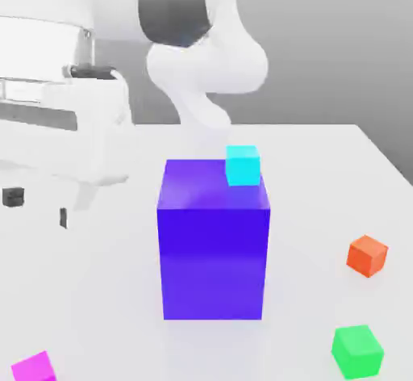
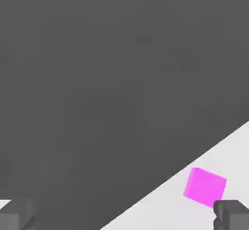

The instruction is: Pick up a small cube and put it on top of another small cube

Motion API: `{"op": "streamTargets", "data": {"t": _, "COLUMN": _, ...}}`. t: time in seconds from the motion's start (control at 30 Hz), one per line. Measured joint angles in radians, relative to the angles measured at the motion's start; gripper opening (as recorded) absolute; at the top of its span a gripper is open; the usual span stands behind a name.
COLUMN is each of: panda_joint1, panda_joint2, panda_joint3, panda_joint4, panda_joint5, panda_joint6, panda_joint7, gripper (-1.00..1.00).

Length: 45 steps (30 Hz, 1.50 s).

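Cyan cube (image 1: 243,165) sits atop the big blue block (image 1: 214,242); tool (image 2: 124,214) fingers (image 2: 17,214) spread apart, empty, near the magenta cube (image 2: 204,186).

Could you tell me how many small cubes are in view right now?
4. A cyan cube sits atop the big blue block; on the table, an orange cube and a green cube lie toward the exterior view's right, a magenta cube at its lower left. The block may hide others.

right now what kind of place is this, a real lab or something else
Most likely a simulated tabletop test scene, not a real room: a plain white table against a blank grey backdrop, flat-coloured blocks like the big blue cube and the orange cube, and nothing else lying around.
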Motion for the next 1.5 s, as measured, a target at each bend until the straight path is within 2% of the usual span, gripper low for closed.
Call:
{"op": "streamTargets", "data": {"t": 0.3, "panda_joint1": -0.062, "panda_joint2": 0.329, "panda_joint3": -0.038, "panda_joint4": 0.033, "panda_joint5": 0.075, "panda_joint6": 0.079, "panda_joint7": 0.092, "gripper": 0.00}}
{"op": "streamTargets", "data": {"t": 0.43, "panda_joint1": -0.085, "panda_joint2": 0.474, "panda_joint3": -0.022, "panda_joint4": 0.062, "panda_joint5": 0.106, "panda_joint6": 0.170, "panda_joint7": 0.087, "gripper": 0.00}}
{"op": "streamTargets", "data": {"t": 0.47, "panda_joint1": -0.090, "panda_joint2": 0.506, "panda_joint3": -0.016, "panda_joint4": 0.069, "panda_joint5": 0.112, "panda_joint6": 0.193, "panda_joint7": 0.083, "gripper": -1.00}}
{"op": "streamTargets", "data": {"t": 0.67, "panda_joint1": -0.092, "panda_joint2": 0.521, "panda_joint3": -0.014, "panda_joint4": 0.073, "panda_joint5": 0.115, "panda_joint6": 0.206, "panda_joint7": 0.081, "gripper": -1.00}}
{"op": "streamTargets", "data": {"t": 0.83, "panda_joint1": -0.072, "panda_joint2": 0.392, "panda_joint3": -0.033, "panda_joint4": 0.042, "panda_joint5": 0.091, "panda_joint6": 0.107, "panda_joint7": 0.096, "gripper": -1.00}}
{"op": "streamTargets", "data": {"t": 1.23, "panda_joint1": 0.209, "panda_joint2": 0.198, "panda_joint3": 0.233, "panda_joint4": -0.130, "panda_joint5": -0.050, "panda_joint6": 0.085, "panda_joint7": -0.059, "gripper": -1.00}}
{"op": "streamTargets", "data": {"t": 1.37, "panda_joint1": 0.330, "panda_joint2": 0.244, "panda_joint3": 0.308, "panda_joint4": -0.146, "panda_joint5": -0.142, "panda_joint6": 0.140, "panda_joint7": -0.081, "gripper": -1.00}}
{"op": "streamTargets", "data": {"t": 1.4, "panda_joint1": 0.371, "panda_joint2": 0.283, "panda_joint3": 0.313, "panda_joint4": -0.137, "panda_joint5": -0.182, "panda_joint6": 0.168, "panda_joint7": -0.075, "gripper": 1.00}}
{"op": "streamTargets", "data": {"t": 1.5, "panda_joint1": 0.371, "panda_joint2": 0.283, "panda_joint3": 0.313, "panda_joint4": -0.137, "panda_joint5": -0.182, "panda_joint6": 0.168, "panda_joint7": -0.075, "gripper": 1.00}}
